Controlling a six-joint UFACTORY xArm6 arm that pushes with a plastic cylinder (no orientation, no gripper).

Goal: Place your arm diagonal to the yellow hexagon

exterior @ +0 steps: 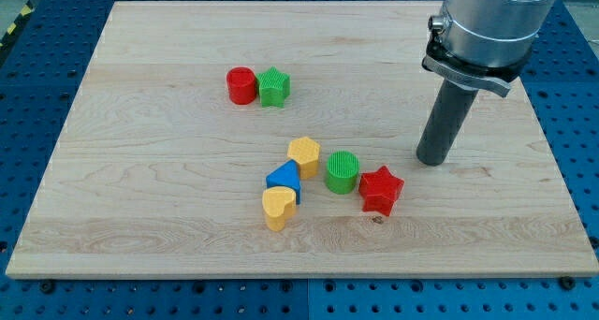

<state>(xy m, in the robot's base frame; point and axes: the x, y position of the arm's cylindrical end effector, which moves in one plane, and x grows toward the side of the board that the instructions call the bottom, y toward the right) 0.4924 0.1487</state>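
Board first: you have one pale wooden board (168, 236) lying on a blue perforated table (28, 77), and on it seven small blocks. Above the board at the view's upper right hangs your single arm, a grey cylinder (496, 21) ending in a straight dark rod (447, 119) that stands nearly upright. There are no jaws on this rod, so nothing opens, closes or grips. My tip (433, 159) rests on bare wood, up and to the view's right of the lower cluster, nearest the red star block (381, 190) but apart from it.

Count the blocks by colour: two red, two green, two yellow and one blue, which makes seven. The red cylinder (241, 85) and green star block (274, 87) sit touching at the upper middle. Lower down, the yellow hexagon block (303, 156) is near the board's centre, well left of my tip, touching the blue block (284, 179) beneath it. A green cylinder (343, 171) stands just beside the hexagon's right. A yellow heart block (278, 207) lies lowest.
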